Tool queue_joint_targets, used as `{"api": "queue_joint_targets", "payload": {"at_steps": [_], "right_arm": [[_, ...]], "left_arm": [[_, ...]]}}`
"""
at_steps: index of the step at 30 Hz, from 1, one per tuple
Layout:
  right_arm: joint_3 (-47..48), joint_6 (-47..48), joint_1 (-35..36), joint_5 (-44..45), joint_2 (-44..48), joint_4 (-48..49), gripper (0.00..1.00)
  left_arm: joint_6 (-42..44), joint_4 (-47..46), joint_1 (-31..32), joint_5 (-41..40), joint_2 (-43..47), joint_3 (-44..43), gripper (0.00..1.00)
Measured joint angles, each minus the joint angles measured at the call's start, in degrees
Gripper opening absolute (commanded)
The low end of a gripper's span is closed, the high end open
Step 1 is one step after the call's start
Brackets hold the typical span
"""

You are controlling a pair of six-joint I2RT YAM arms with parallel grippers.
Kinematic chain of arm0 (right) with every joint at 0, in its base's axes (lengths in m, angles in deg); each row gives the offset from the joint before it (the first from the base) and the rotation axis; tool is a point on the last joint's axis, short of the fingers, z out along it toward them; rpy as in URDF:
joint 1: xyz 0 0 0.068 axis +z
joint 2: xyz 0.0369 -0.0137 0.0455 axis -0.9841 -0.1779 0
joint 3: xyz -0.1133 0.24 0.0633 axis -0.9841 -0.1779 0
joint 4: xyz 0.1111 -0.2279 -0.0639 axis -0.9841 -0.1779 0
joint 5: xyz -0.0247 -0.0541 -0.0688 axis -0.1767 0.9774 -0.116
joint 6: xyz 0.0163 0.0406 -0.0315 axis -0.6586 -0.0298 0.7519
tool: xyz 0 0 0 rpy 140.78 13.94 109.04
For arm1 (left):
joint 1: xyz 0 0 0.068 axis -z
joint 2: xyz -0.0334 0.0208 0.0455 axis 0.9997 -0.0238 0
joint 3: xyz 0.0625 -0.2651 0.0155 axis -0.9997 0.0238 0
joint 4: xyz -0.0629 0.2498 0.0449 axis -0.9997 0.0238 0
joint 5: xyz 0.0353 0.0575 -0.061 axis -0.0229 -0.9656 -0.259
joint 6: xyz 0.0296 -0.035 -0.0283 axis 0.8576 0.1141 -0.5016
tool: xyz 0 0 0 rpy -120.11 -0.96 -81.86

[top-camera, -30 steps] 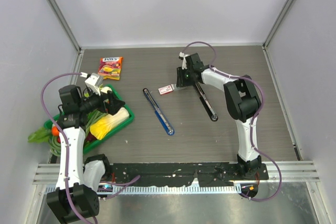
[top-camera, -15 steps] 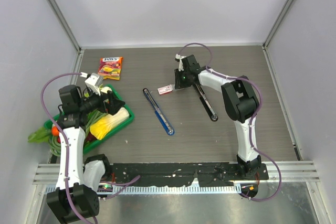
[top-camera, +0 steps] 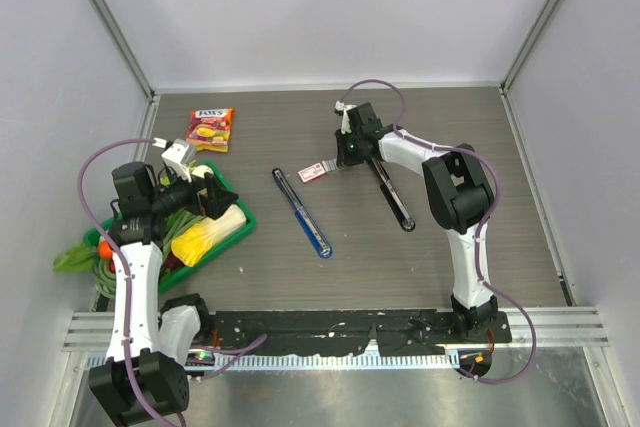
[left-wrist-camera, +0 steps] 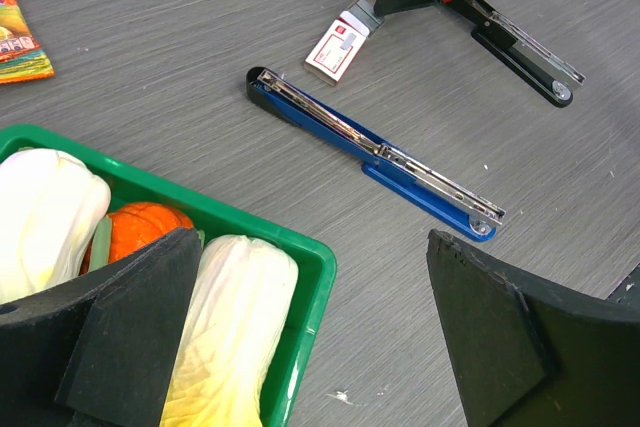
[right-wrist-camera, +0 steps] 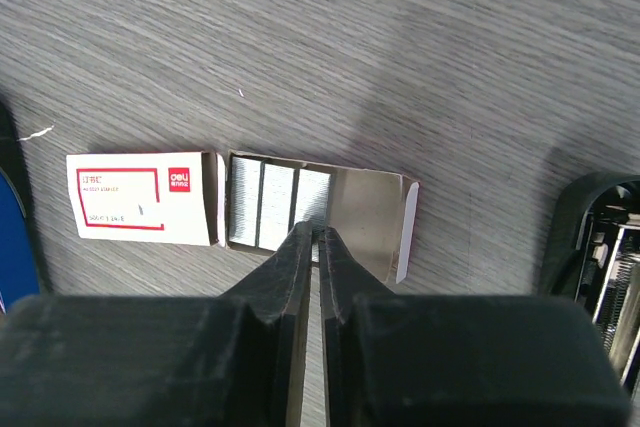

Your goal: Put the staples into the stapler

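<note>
Several silvery staple strips [right-wrist-camera: 265,202] lie side by side in the pulled-out tray of a small red-and-white box [right-wrist-camera: 140,197], which also shows in the top view [top-camera: 315,171]. My right gripper [right-wrist-camera: 316,233] is down at the tray, its jaws pinched on the near end of the rightmost strip. A black stapler [top-camera: 392,192] lies opened flat just right of it. A blue stapler [top-camera: 301,212] lies opened flat mid-table, also in the left wrist view [left-wrist-camera: 370,142]. My left gripper [left-wrist-camera: 330,347] is open and empty over the green tray's [left-wrist-camera: 305,247] right edge.
The green tray [top-camera: 238,232] at the left holds pale cabbages and an orange vegetable. A colourful snack packet [top-camera: 210,129] lies at the back left. Grey walls close in the table on three sides.
My right gripper has shifted slightly left, toward the staple box. The left arm and both staplers have not moved.
</note>
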Motion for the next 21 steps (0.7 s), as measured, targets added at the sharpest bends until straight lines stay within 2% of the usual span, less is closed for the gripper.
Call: {"api": "queue_joint_targets", "payload": {"at_steps": [7,11,13,21], "right_arm": [[0.0,0.11,0.0,-0.7,0.0,0.26,0.13],[0.0,0.02,0.02,-0.96,0.0,0.31,0.31],[0.0,0.26,0.02,-0.74,0.0,0.33,0.34],[0.0,0.55,0.09,0.42,0.0,0.24,0.34]], "left_arm": [[0.0,0.02,-0.02,0.0,0.0,0.0,1.0],[0.0,0.02,-0.09,0.0,0.0,0.0,1.0],[0.0,0.0,-0.13,0.0,0.0,0.0,1.0],[0.0,0.0,-0.24,0.0,0.0,0.0,1.0]]}}
